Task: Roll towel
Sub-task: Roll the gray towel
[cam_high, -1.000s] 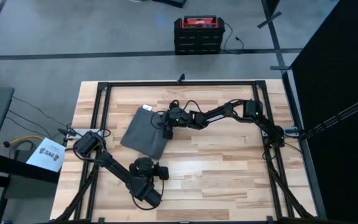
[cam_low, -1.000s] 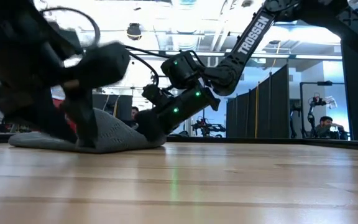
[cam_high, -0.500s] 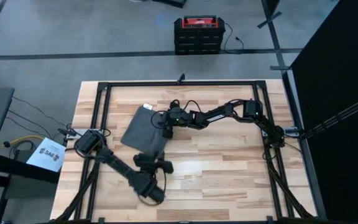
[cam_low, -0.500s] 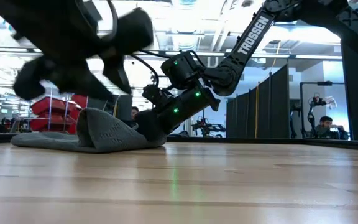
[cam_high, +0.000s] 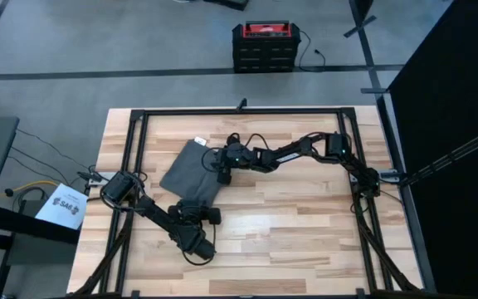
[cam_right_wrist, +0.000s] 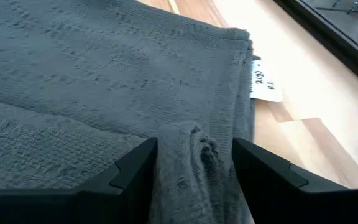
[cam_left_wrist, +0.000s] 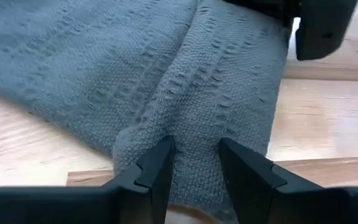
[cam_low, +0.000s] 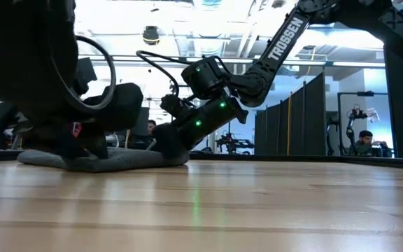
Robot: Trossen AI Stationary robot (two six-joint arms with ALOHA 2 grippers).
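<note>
The left arm reaches from the tabletop's (cam_high: 305, 241) left edge toward the middle, and the left gripper (cam_high: 196, 208) sits at the near corner of the towel (cam_high: 185, 170). In the left wrist view its fingers (cam_left_wrist: 154, 171) stand a narrow way apart with a raised fold of the grey cloth (cam_left_wrist: 166, 81) between them, the pads pressing on either side of it.

The towel lies left of the tabletop's centre, nearer the far edge, turned at an angle to the edges. A white tag (cam_high: 197, 143) shows at its far corner. In the low view the cloth (cam_low: 117, 159) lies low on the wood, partly hidden behind the left arm.

The right arm stretches from the right edge across to the towel's right side, and the right gripper (cam_high: 222, 173) is down on that edge. In the right wrist view its fingers (cam_right_wrist: 135, 171) clamp a bunched ridge of cloth (cam_right_wrist: 188, 155), with the tag (cam_right_wrist: 265, 84) lying on the wood just beyond.
</note>
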